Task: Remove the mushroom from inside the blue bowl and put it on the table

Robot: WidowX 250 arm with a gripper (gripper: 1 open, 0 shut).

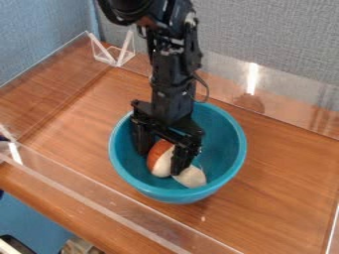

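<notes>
The blue bowl [228, 142] sits on the brown wooden table [79, 104], toward its front middle. Inside the bowl lies the mushroom [175, 167], on its side, with its orange-brown cap between the fingers and its cream stem pointing to the front right. My gripper [165, 150] reaches straight down into the bowl, open, its two black fingers straddling the cap. I cannot tell whether the fingers touch the mushroom. The arm hides part of the bowl's back rim.
Low clear acrylic walls [284, 84] edge the table at the back, the left and the front. A clear triangular stand [106, 50] stands at the back left corner. Bare wood lies left and right of the bowl.
</notes>
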